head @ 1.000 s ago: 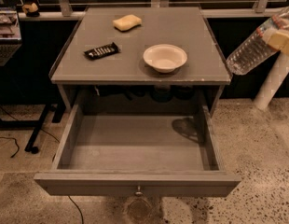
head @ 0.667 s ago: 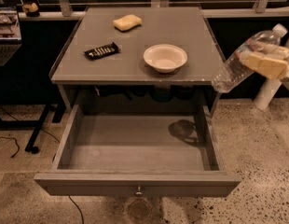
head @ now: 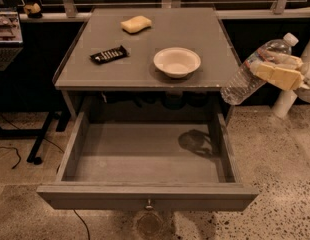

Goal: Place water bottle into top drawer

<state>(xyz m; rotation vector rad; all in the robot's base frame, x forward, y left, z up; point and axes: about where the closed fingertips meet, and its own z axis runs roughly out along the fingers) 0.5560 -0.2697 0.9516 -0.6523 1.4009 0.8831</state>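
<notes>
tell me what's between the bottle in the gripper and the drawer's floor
Camera view: the right side wall of the top drawer stands between its floor and the water bottle, which the gripper holds tilted right of the table.

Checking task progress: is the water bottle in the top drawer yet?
Not yet. The gripper, right of the table, holds the water bottle tilted in the air, outside the open top drawer.
</notes>
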